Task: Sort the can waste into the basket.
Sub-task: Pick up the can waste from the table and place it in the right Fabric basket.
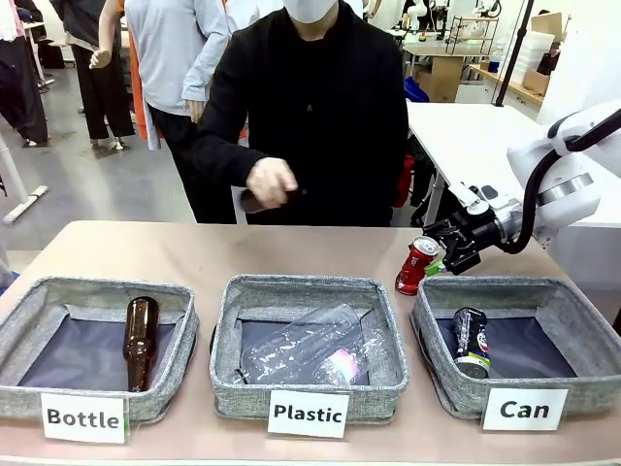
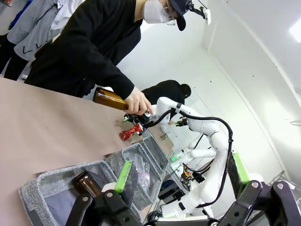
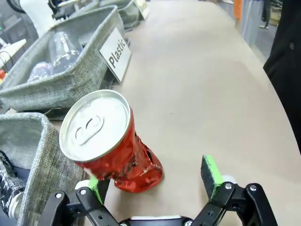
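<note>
At frame centre, a person's hand point(image 1: 270, 182) holds a brown bottle point(image 2: 109, 99) over your table point(image 1: 175, 254). Right of centre, the red can point(image 1: 417, 265) stands tilted behind the Can basket point(image 1: 588, 313), seemingly between your right gripper point(image 1: 450, 250)'s wide-spread fingers. The dark can point(image 1: 471, 341) lies inside. The left gripper point(image 2: 181, 181) gapes empty.

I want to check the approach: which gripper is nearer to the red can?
Right. The right gripper is open just beside the red can, fingers not yet closed on it. The left gripper hangs open far off, to the side of the Bottle basket.
</note>
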You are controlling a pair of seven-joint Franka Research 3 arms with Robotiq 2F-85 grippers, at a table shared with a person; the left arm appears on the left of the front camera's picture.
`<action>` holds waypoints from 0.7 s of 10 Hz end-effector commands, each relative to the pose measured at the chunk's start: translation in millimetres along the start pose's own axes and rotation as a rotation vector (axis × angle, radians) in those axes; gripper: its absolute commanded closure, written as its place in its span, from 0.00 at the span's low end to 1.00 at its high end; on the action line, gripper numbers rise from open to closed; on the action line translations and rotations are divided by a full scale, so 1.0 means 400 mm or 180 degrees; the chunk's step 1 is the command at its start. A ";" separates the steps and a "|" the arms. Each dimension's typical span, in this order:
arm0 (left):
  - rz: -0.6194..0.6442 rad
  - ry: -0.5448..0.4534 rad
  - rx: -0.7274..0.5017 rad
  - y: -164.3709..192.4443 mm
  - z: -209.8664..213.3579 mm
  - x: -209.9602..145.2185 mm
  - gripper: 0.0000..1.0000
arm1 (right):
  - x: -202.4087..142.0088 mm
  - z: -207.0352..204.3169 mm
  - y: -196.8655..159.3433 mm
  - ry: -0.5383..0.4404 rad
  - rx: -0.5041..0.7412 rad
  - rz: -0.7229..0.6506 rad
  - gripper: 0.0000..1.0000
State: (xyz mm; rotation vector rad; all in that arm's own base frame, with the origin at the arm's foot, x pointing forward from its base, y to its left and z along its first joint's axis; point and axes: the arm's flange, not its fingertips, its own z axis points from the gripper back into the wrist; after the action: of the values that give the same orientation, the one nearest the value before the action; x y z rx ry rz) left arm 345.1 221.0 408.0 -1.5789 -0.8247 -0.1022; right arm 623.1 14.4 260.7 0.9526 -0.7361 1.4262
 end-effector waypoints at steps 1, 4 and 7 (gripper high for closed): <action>0.0039 -0.0010 0.0007 -0.011 -0.003 -0.003 0.00 | 0.009 -0.017 -0.021 -0.0028 0.0173 0.0125 0.00; 0.0000 0.0000 0.0000 0.000 0.000 0.000 0.00 | 0.015 -0.026 -0.026 -0.0077 0.0241 0.0112 0.00; -0.0035 0.0368 -0.0020 -0.215 0.110 0.068 0.00 | 0.014 -0.027 -0.027 -0.0140 0.0390 0.0084 0.58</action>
State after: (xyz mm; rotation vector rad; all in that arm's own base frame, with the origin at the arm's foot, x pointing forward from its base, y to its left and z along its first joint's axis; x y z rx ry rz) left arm 317.2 248.1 458.1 -1.5961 -0.8104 -0.1572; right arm 624.7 30.5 257.4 1.0531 -0.7194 1.4693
